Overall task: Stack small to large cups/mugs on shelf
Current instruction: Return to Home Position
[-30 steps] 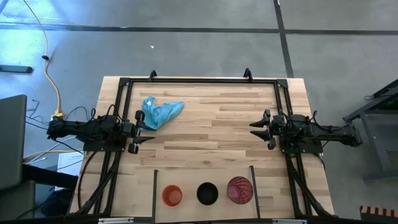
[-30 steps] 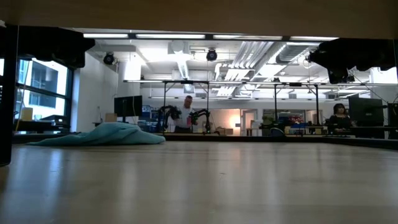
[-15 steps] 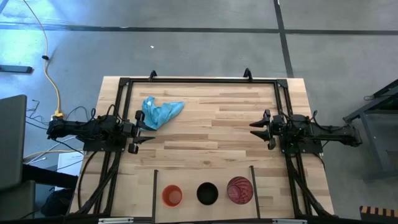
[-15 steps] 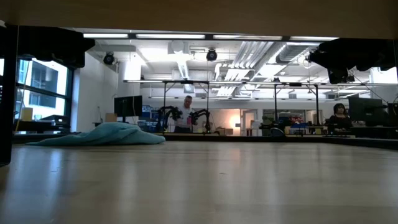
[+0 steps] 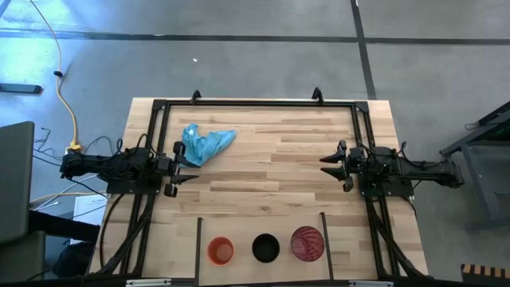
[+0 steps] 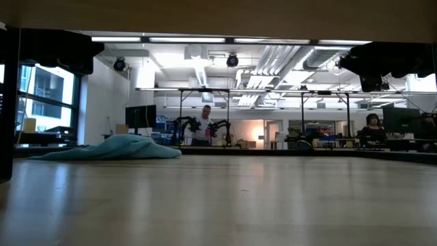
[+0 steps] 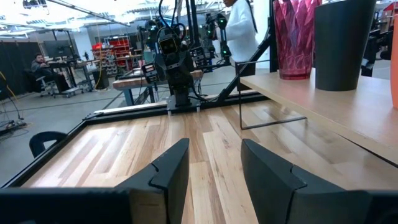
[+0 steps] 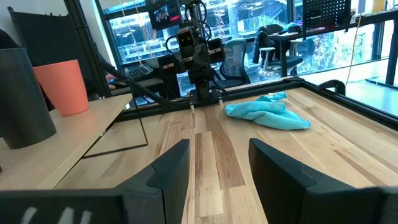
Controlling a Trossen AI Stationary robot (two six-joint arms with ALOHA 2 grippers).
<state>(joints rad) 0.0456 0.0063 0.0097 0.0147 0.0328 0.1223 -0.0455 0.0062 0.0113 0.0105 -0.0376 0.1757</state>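
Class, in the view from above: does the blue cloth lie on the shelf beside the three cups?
No, the blue cloth lies near the left gripper, well apart from the shelf.

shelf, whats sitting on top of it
Three cups stand side by side on the shelf, not nested: orange cup, black cup, red cup. What the black cup's dark inside holds cannot be seen.
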